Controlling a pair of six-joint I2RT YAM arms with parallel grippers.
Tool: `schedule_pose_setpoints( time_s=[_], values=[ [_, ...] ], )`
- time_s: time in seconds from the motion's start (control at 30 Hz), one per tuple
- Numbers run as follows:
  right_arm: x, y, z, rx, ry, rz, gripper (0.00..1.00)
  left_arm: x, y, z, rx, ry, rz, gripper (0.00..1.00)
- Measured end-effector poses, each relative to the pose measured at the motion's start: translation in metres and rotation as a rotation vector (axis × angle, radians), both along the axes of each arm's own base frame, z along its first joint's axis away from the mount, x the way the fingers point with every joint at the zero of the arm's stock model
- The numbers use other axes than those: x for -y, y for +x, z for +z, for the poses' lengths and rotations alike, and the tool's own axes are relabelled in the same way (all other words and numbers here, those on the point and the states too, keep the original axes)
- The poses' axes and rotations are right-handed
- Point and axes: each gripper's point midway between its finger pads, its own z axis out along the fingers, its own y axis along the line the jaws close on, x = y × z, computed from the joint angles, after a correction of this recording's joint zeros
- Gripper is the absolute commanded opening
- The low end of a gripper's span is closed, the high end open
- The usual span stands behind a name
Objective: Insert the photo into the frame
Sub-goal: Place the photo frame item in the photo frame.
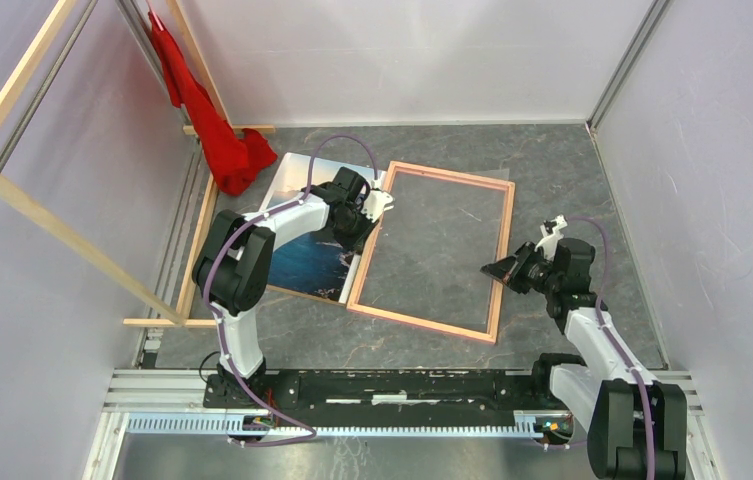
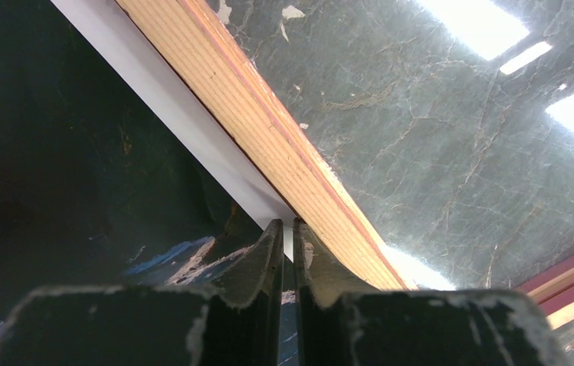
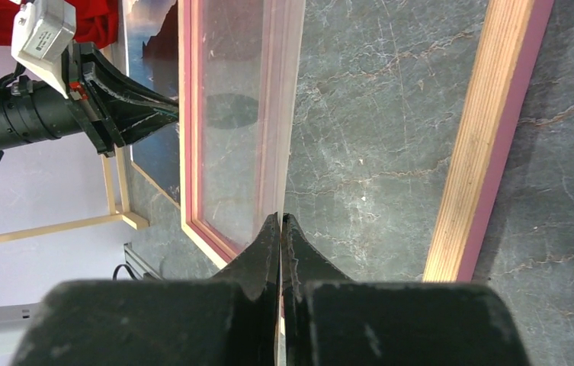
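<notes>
The frame (image 1: 422,323) lies flat mid-table with its pale wood side up and pink on its edges. The photo (image 1: 307,262) of blue sea and mountains lies to the frame's left, its right edge at the frame's left rail (image 2: 268,122). My left gripper (image 1: 362,243) is at that edge. Its jaws stand almost closed (image 2: 287,225), and the photo's white border (image 2: 192,107) shows in the slit between them. I cannot tell whether they pinch it. My right gripper (image 1: 492,268) sits just inside the right rail (image 3: 482,152), shut (image 3: 281,217) on the edge of a thin clear sheet (image 3: 230,152).
A red cloth (image 1: 217,130) hangs at the back left on a pale wooden rack (image 1: 62,225) that borders the table's left side. Grey walls close in the back and right. An aluminium rail (image 1: 402,385) carries both arm bases at the near edge.
</notes>
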Motion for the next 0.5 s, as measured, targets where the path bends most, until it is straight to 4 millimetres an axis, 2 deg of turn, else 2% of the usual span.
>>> schedule_pose_setpoints(
  time_s=[0.37,0.4,0.5],
  values=[
    [0.005,0.001,-0.014,-0.024,-0.046,-0.004,0.0,0.001,-0.001,0.0,-0.003,-0.004,-0.002,0.15],
    [0.006,0.001,-0.016,-0.028,-0.052,-0.004,0.03,0.001,-0.001,0.0,-0.004,-0.006,-0.003,0.14],
    [0.009,0.001,-0.021,-0.046,-0.076,-0.005,0.21,0.002,-0.002,0.0,-0.009,-0.012,-0.007,0.14]
  ],
)
